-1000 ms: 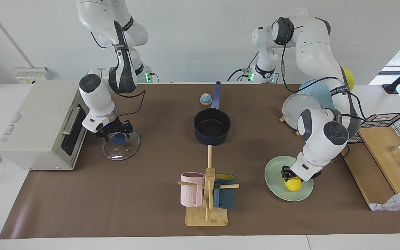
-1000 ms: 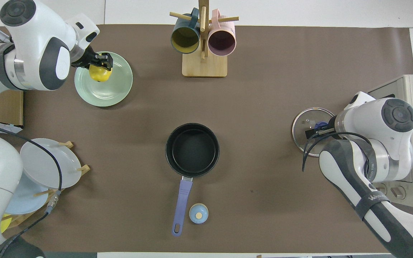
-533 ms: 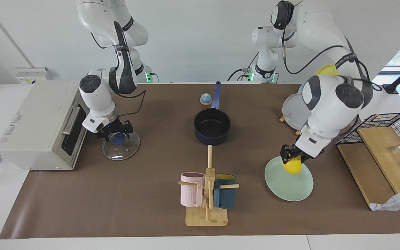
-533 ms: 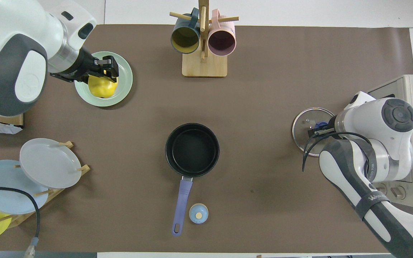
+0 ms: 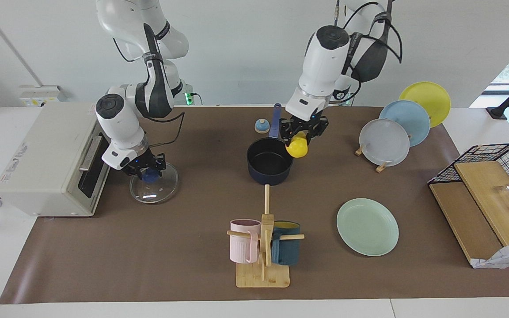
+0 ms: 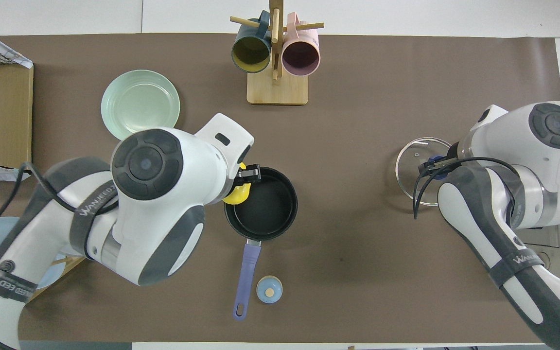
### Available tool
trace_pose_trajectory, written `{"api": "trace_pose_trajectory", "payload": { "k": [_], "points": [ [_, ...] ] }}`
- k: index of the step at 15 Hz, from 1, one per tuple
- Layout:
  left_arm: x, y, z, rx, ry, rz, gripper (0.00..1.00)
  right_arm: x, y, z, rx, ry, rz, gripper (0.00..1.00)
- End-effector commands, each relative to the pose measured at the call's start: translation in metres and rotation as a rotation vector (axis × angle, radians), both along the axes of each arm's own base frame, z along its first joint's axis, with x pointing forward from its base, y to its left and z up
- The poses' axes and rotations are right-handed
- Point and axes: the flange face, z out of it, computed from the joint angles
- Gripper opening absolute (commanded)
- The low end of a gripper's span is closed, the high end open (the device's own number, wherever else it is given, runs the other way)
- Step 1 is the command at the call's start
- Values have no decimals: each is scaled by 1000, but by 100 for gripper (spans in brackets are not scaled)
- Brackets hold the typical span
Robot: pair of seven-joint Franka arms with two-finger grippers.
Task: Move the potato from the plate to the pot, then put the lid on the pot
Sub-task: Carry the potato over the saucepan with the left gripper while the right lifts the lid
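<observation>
My left gripper [image 5: 299,140] is shut on the yellow potato [image 5: 298,149] and holds it in the air over the rim of the navy pot [image 5: 270,177], on the rim's side toward the left arm's end. In the overhead view the potato [image 6: 238,195] shows under my left gripper [image 6: 247,176] at the pot's [image 6: 265,206] edge. The mint-green plate [image 5: 367,226] lies bare. My right gripper [image 5: 146,172] is down on the blue knob of the glass lid [image 5: 161,191], fingers closed around it, in front of the toaster oven.
A toaster oven [image 5: 47,159] stands at the right arm's end. A mug rack [image 5: 263,247] stands farther from the robots than the pot. A small bell [image 5: 261,126] sits beside the pot's handle. An upright plate rack [image 5: 385,142] and wire basket [image 5: 502,154] stand at the left arm's end.
My left gripper lifted the potato off the plate and carried it across to the pot's rim. The plate is now bare. My right gripper and the lid shifted slightly.
</observation>
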Motion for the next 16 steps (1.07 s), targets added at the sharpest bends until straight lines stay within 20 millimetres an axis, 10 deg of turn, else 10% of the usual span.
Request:
{"api": "trace_pose_trajectory", "payload": {
  "k": [1, 9, 16],
  "points": [
    [-13, -9, -20, -22, -10, 9, 0, 15, 36, 28, 3, 28, 3, 5],
    [-33, -20, -82, -22, -29, -22, 0, 7, 102, 53, -4, 17, -49, 0],
    [-50, -21, -121, -19, -46, -47, 0, 5, 122, 60, 43, 12, -73, 0]
  ]
}}
